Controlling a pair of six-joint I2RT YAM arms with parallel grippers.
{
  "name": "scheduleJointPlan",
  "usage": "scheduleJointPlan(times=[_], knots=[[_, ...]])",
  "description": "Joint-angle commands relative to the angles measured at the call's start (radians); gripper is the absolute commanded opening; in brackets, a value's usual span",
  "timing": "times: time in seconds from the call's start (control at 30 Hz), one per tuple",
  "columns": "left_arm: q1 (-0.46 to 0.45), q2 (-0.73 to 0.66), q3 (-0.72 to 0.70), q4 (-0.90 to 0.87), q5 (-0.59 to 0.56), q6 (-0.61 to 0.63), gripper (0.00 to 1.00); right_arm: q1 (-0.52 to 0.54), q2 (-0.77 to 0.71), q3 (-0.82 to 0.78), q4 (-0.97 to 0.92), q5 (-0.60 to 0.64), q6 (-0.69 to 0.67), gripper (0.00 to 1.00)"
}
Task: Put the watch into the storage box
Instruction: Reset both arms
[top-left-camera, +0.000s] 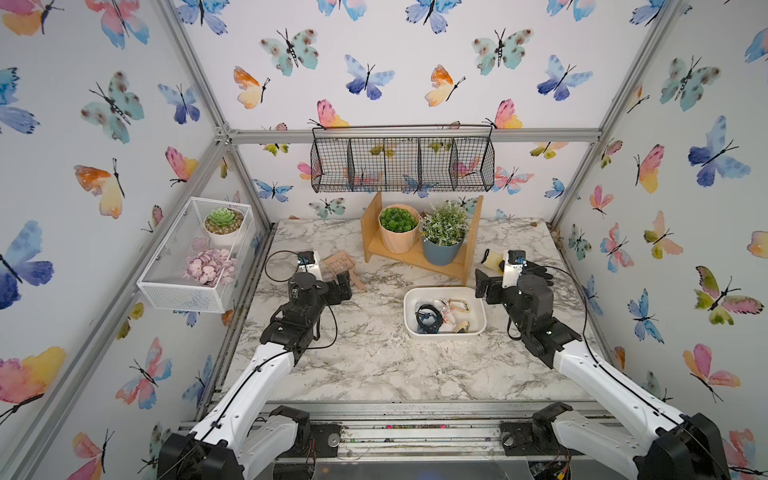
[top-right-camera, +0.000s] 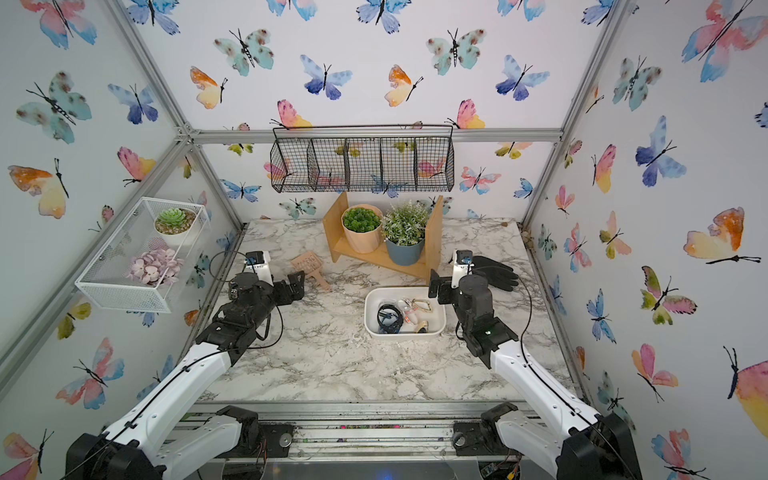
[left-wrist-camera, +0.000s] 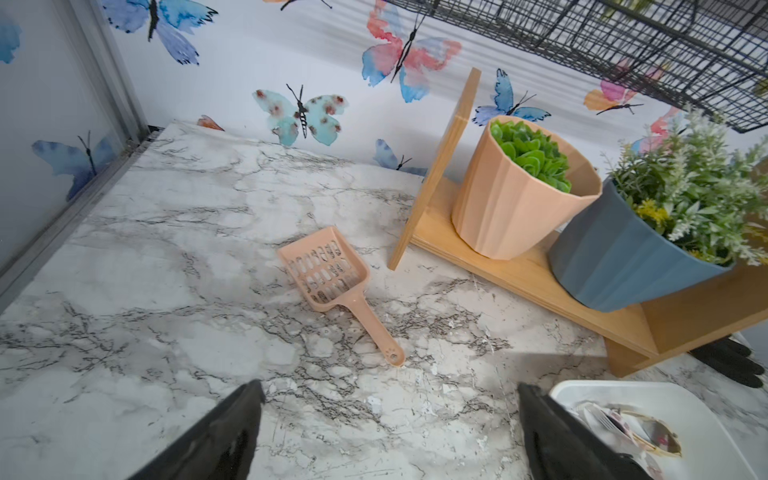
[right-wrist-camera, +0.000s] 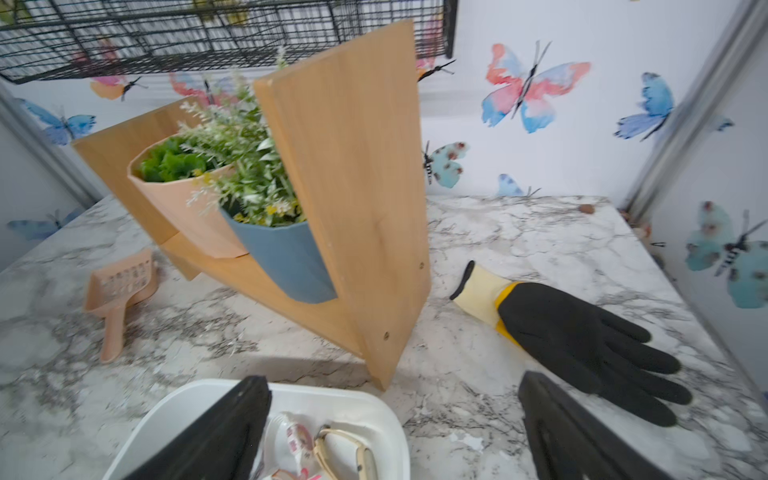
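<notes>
Left gripper (left-wrist-camera: 388, 388): jaws spread wide, nothing between them, touching nothing. In the top view it hangs over bare grey-veined marble tabletop (top-left-camera: 365, 365), well apart from the box.

Peach slotted plastic scoop (left-wrist-camera: 324, 270): lies flat on the table beyond the left gripper, near the end of the wooden plant shelf (top-left-camera: 415, 257). Not part of the task.

Shallow white plastic rectangular storage box (top-left-camera: 444, 336): sits on the table in front of the shelf, between the two arms. The watch (top-left-camera: 428, 319), a dark looped band with a black case, lies inside it at the left end, beside a gold-coloured carabiner (top-left-camera: 459, 306) and other small items too small to identify.

Right gripper (right-wrist-camera: 392, 380): jaws spread wide and empty. It sits just beside the box's far right corner; whether a finger touches the rim cannot be told. A black-and-yellow work glove (right-wrist-camera: 582, 336) lies flat on the table to its right.

Assessment: the watch appears placed, so the task looks complete. The step in hand is clearing away. Done well, the right arm lifts before drawing back so no finger catches the rim and shifts the box; the left arm has open table and low risk
</notes>
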Motion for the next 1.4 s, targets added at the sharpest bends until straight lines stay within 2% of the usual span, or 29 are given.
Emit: scheduleJointPlan(times=[0.0, 0.1, 0.2, 0.3, 0.4, 0.53, 0.6, 0.83, 0.93, 1.0, 1.03, 1.13, 1.23, 1.37], knots=[[0.075, 0.01, -0.027, 0.035, -0.088, 0.035, 0.99, -0.045, -0.014, -0.031, 0.075, 0.156, -0.026, 1.0], [0.147, 0.041, -0.061, 0.06, -0.136, 0.019, 0.99, -0.085, -0.034, -0.111, 0.183, 0.208, -0.047, 1.0], [0.227, 0.083, -0.115, 0.139, -0.069, 0.033, 1.0, -0.133, -0.032, -0.195, 0.316, 0.222, -0.057, 1.0], [0.273, 0.113, -0.187, 0.252, -0.06, 0.05, 1.0, -0.172, 0.028, -0.232, 0.385, 0.217, -0.095, 1.0], [0.288, 0.124, -0.264, 0.372, -0.092, 0.073, 1.0, -0.181, 0.106, -0.232, 0.399, 0.226, -0.143, 1.0], [0.289, 0.125, -0.407, 0.65, -0.063, 0.132, 1.0, -0.199, 0.151, -0.343, 0.625, 0.226, -0.152, 1.0], [0.289, 0.136, -0.469, 0.772, -0.063, 0.164, 1.0, -0.221, 0.187, -0.36, 0.668, 0.221, -0.127, 1.0], [0.29, 0.212, -0.472, 0.852, -0.005, 0.186, 0.99, -0.26, 0.378, -0.377, 0.818, 0.165, -0.076, 1.0], [0.292, 0.245, -0.501, 0.945, 0.025, 0.177, 0.99, -0.261, 0.472, -0.422, 1.007, 0.157, -0.099, 1.0], [0.292, 0.281, -0.538, 1.051, 0.048, 0.18, 0.99, -0.261, 0.47, -0.404, 0.959, 0.135, -0.104, 1.0], [0.291, 0.287, -0.537, 1.056, 0.056, 0.186, 0.99, -0.261, 0.458, -0.379, 0.884, 0.12, -0.092, 1.0], [0.289, 0.293, -0.514, 1.013, 0.067, 0.193, 0.99, -0.261, 0.499, -0.372, 0.929, 0.085, -0.127, 0.99], [0.288, 0.313, -0.502, 1.005, 0.087, 0.204, 0.99, -0.261, 0.491, -0.353, 0.873, 0.082, -0.115, 0.99], [0.261, 0.397, -0.481, 1.045, 0.11, 0.25, 0.99, -0.261, 0.492, -0.355, 0.882, 0.082, -0.117, 0.99]])
